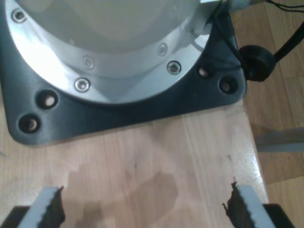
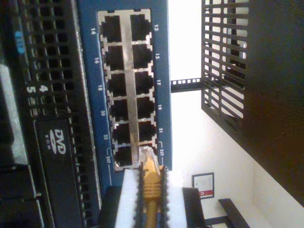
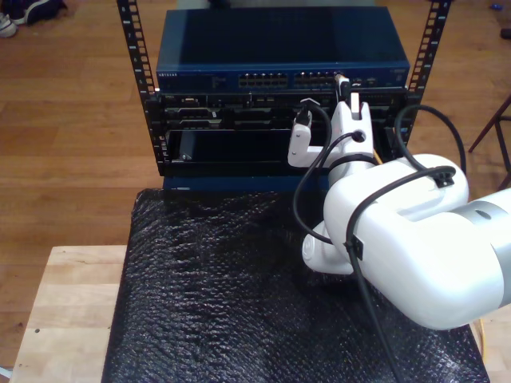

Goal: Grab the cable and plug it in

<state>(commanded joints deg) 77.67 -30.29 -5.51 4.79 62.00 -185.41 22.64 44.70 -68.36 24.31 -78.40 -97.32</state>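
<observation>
On wood tabletop | first hand open | second hand grips cable.

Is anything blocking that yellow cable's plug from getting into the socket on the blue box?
Nothing visible does. My second gripper holds the yellow cable, and its clear plug sits right at the bottom sockets of the blue network switch, beside the one marked 24T. Whether it is already seated, I cannot tell.
</observation>
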